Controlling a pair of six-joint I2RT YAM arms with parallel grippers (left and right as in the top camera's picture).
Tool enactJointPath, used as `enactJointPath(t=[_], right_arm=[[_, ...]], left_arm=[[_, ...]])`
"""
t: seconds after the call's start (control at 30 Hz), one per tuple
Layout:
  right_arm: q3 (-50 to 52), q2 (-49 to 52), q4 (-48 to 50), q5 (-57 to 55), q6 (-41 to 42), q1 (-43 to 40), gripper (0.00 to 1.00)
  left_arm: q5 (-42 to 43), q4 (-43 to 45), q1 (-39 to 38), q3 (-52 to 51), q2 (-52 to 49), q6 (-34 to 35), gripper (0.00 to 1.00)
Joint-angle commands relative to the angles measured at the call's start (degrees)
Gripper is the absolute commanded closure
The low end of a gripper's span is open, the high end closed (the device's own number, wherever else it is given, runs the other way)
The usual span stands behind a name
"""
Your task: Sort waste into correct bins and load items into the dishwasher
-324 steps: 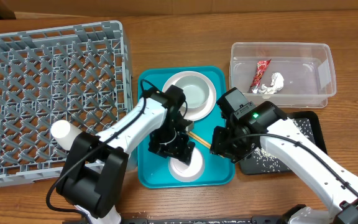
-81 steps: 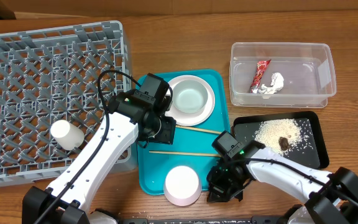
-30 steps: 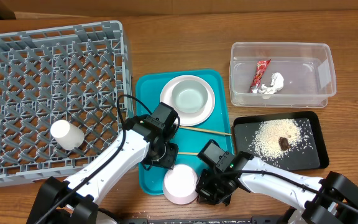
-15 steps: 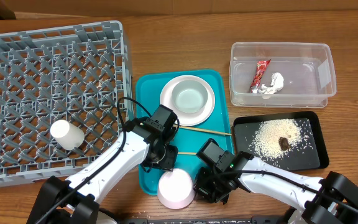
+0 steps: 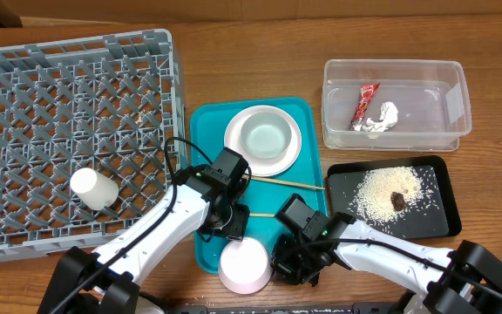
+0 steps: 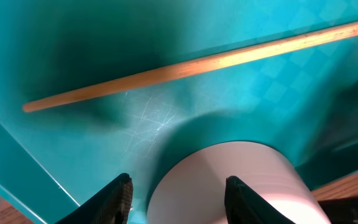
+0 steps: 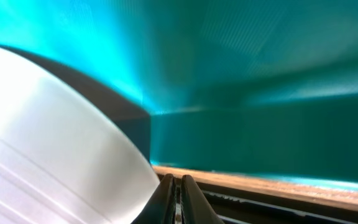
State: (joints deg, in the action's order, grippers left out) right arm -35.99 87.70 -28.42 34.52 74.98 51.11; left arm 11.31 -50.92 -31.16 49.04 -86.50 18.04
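An upturned pink bowl (image 5: 245, 265) sits at the near edge of a teal tray (image 5: 310, 131) on a wooden surface (image 5: 251, 52). The left fingers (image 6: 120, 199) hover apart above it (a chopstick (image 6: 197, 62) lies just beyond). The right fingers (image 7: 166, 202), pressed together, sit beside the bowl's rim.

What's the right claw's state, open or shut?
Shut. In the right wrist view the right claw has its fingertips together, no gap, nothing between them, beside the pink bowl.
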Motion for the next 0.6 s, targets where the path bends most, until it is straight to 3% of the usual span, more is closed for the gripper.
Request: enactJointPath(t=[0.0,0.2,0.27,0.57], right_arm=[[0.4,-0.2,0.3,3.6,0.1,0.4,0.92],[0.4,-0.2,6.9,6.6,0.1,0.7,0.92],[0.4,-0.2,8.2,5.5,0.0,1.0,0.87],[0.4,-0.2,10.6,4.0,-3.7,1.0,0.8]], left_arm=[[0.7,0.4,-0.4,-0.6,-0.4,0.9,0.5],[0.7,0.4,-0.4,-0.6,-0.4,1.1,0.5],[0.7,0.7,-0.4,-0.6,-0.4,1.3,0.5],[0.7,1.7,-0.2,0.1,-0.4,1.9,0.45]])
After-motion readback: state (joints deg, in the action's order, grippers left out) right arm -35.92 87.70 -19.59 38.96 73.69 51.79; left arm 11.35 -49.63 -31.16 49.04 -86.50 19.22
